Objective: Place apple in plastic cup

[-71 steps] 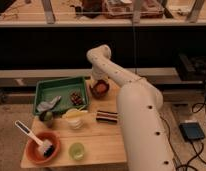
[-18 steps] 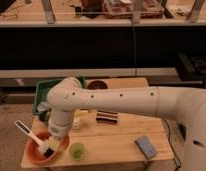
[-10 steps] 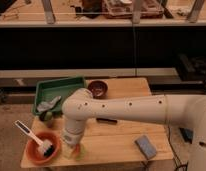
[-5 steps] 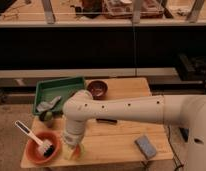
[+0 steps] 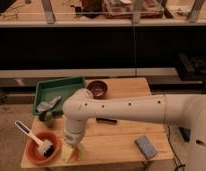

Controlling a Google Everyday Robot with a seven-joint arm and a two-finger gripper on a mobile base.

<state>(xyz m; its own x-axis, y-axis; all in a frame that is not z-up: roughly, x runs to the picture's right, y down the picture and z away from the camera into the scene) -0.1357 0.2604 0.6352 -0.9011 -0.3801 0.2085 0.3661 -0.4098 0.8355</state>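
My gripper hangs from the white arm at the front left of the wooden table. It is right over the plastic cup, a short yellow-green tumbler of which only the lower part shows below the gripper. A small orange-red patch shows at the gripper's right edge, by the cup's rim. It looks like the apple, mostly hidden. I cannot tell whether it is held or lies in the cup.
An orange bowl with a white brush stands left of the cup. A green tray with a grey cloth, a green fruit, a dark bowl, a dark bar and a blue-grey pad are also on the table.
The arm swung right from over the orange bowl to above the cup. In the last second it has hardly moved.
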